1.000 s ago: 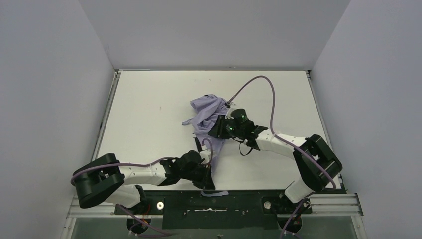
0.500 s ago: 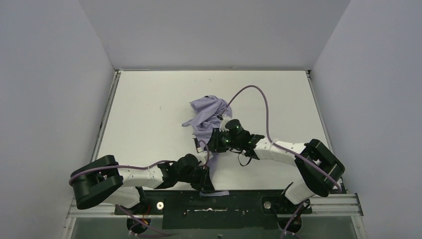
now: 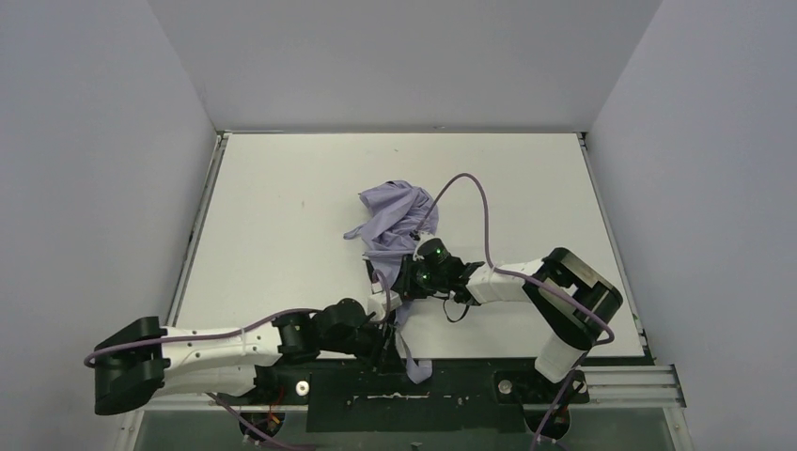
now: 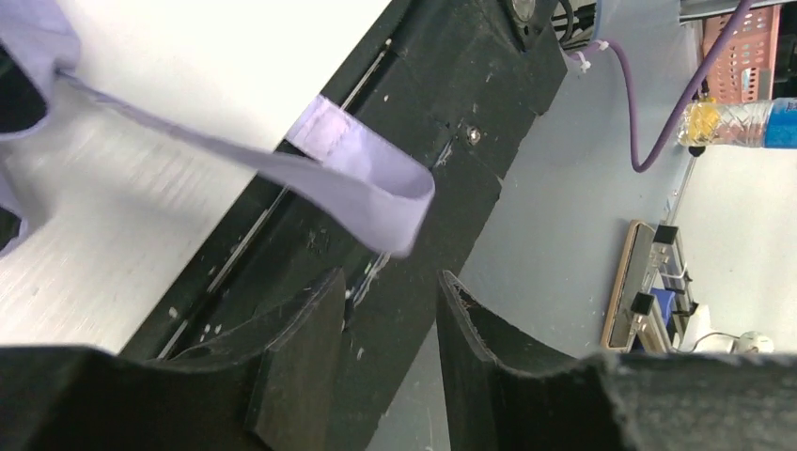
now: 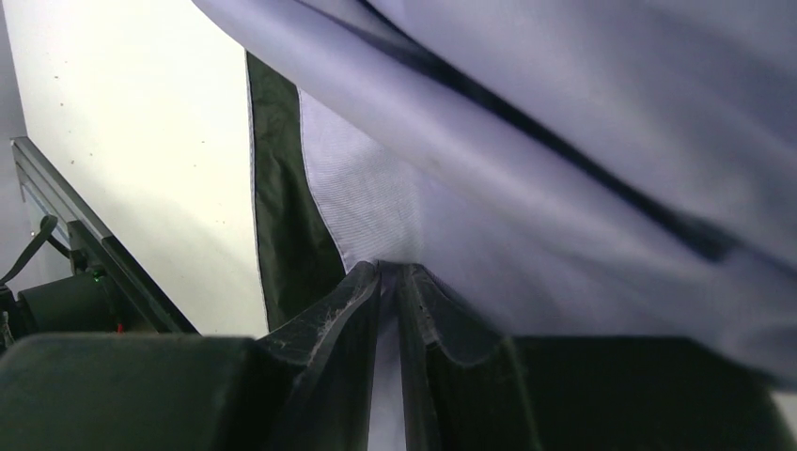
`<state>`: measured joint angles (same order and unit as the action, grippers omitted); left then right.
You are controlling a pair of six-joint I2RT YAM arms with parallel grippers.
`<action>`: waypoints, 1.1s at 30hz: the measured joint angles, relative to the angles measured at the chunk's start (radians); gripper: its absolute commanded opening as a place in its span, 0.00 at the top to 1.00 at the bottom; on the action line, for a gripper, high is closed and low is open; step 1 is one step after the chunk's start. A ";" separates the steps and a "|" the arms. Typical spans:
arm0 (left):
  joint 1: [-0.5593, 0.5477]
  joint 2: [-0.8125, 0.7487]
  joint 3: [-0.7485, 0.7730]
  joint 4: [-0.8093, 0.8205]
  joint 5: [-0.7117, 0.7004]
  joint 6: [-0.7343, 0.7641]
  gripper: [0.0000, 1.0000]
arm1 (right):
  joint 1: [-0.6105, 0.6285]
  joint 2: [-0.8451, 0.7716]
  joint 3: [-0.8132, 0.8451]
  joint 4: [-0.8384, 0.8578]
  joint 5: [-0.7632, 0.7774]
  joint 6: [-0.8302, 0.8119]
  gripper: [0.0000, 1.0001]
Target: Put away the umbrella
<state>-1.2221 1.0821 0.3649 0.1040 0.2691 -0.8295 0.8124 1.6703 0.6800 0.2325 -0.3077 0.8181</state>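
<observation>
From above, the umbrella [image 3: 390, 221] is lying near the middle of the white table [image 3: 273, 207]. Its canopy is collapsed but sprawling in a crumpled lavender heap, neither rolled nor bound, so I judge the job roughly half done. The right hand [image 3: 404, 282] is sitting at the heap's near end. The left hand [image 3: 390, 346] is hovering by the table's near edge, where the strap [image 3: 415, 365] is trailing over the black rail [image 3: 470, 385].

At the left wrist, the left hand [image 4: 387, 287] is standing partly open, with nothing between its dark, scuffed fingers. The strap [image 4: 362, 178], a flat woven ribbon doubled into a loop, is hanging just beyond them.

At the right wrist, the right hand [image 5: 390, 277] is pinching narrowly on a fold of the umbrella's thin, smooth lavender fabric, with the matt black lining [image 5: 282, 216] showing beside it. What is remaining, I judge, is gathering the loose folds and wrapping the strap around them.
</observation>
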 measured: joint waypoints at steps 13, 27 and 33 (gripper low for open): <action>-0.006 -0.372 0.081 -0.424 -0.170 0.015 0.68 | 0.004 0.012 -0.011 0.052 0.004 0.005 0.80; 0.211 -0.155 0.150 -0.525 -0.304 0.031 0.77 | 0.061 -0.237 -0.043 -0.073 0.061 -0.018 0.69; 0.229 -0.076 0.124 -0.493 -0.339 0.042 0.79 | 0.071 -0.483 -0.045 -0.254 0.174 -0.024 0.78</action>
<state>-0.9928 1.0065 0.4889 -0.3889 -0.0696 -0.7872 0.8837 1.1870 0.6353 -0.0216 -0.1341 0.7940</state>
